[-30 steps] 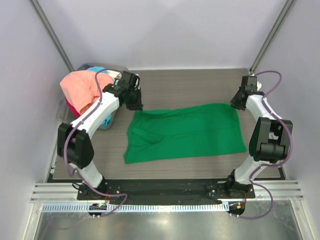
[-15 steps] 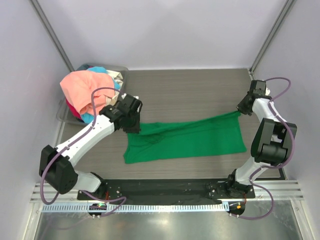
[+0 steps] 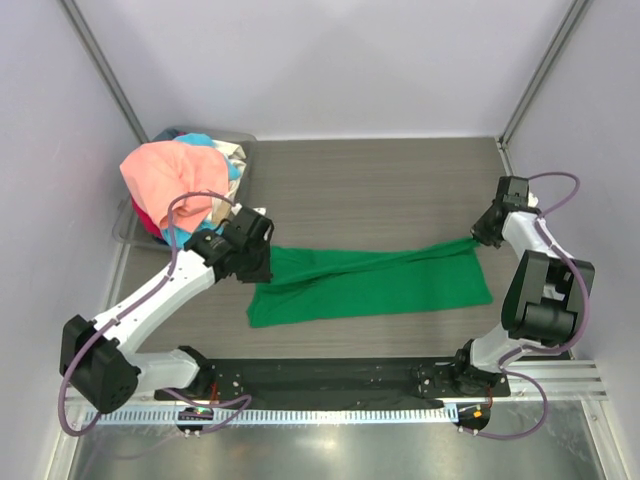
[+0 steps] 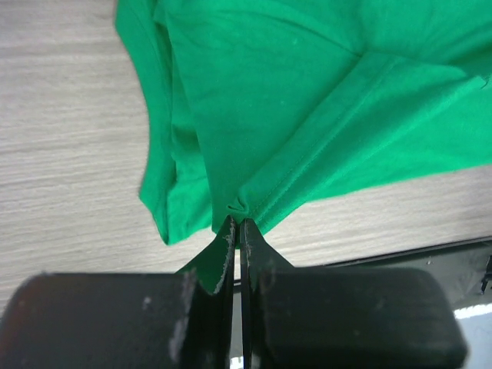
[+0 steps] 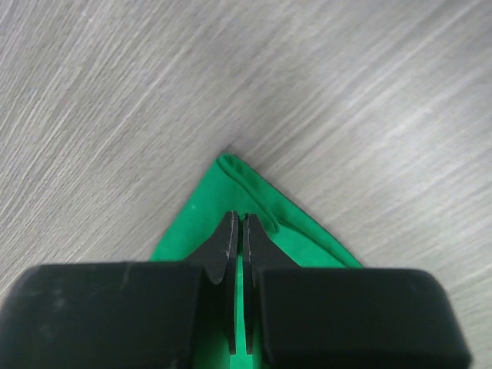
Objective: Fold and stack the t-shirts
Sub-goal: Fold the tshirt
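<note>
Grey table (image 3: 380,185) under green t-shirt (image 3: 380,285)

The top view looks steeply down from above and behind the arm bases. It takes in the whole wooden surface (image 3: 380,180), the left arm (image 3: 170,285), the right arm (image 3: 535,260), the green t-shirt (image 3: 380,285) and the bin (image 3: 243,145) at far left. The left wrist view sits very close behind its own jaws, facing down at the shirt's left end and back toward the near black base plate (image 4: 415,257). The right wrist view, equally close behind its jaws, faces down at the shirt's far right corner and bare wood grain. All three views share the shirt, and each wrist view covers one end of it.
</note>
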{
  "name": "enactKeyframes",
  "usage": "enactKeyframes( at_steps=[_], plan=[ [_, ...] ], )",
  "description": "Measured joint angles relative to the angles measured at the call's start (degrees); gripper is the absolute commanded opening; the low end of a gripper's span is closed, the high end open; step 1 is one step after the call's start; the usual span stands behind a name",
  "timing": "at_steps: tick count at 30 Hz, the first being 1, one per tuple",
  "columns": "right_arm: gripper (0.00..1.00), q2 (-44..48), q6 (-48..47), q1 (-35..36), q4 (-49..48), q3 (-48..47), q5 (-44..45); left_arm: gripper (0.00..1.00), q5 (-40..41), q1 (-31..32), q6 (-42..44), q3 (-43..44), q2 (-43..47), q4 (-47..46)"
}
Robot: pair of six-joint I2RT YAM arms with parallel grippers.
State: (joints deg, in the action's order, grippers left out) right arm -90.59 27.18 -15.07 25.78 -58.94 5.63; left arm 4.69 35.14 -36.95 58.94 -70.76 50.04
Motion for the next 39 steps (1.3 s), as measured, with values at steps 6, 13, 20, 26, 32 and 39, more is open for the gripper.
enactKeyframes(
  at_steps=[6,13,20,26,32,39],
  plan=[
    [0.76,2.6,1.6,-2.2,-0.1,2.6,0.2,0.31,-2.1,4.7,-3.7,-7.2,5.1,-0.9],
    [0.8,7.9,1.9,1.7,0.2,2.7,2.8,0.49,-2.4,9.7,-8.3,-10.5,8.9,-0.2],
    [0.77,9.1,2.0,13.2,-0.9,1.0,1.4,0.49,3.0,9.4,-9.4,-8.3,3.8,-3.2],
    [0.75,5.7,2.5,16.8,-3.2,8.5,-1.3,0.41,3.5,5.1,-8.9,-6.1,-10.8,-12.4],
    [0.75,6.8,4.6,17.6,-5.5,15.7,-3.9,0.36,4.8,3.0,-6.8,1.5,-26.7,-15.6],
    [0.76,19.5,12.2,22.3,-10.0,27.4,-7.9,0.36,4.4,0.1,-4.5,14.2,-38.2,-14.0]
  ],
)
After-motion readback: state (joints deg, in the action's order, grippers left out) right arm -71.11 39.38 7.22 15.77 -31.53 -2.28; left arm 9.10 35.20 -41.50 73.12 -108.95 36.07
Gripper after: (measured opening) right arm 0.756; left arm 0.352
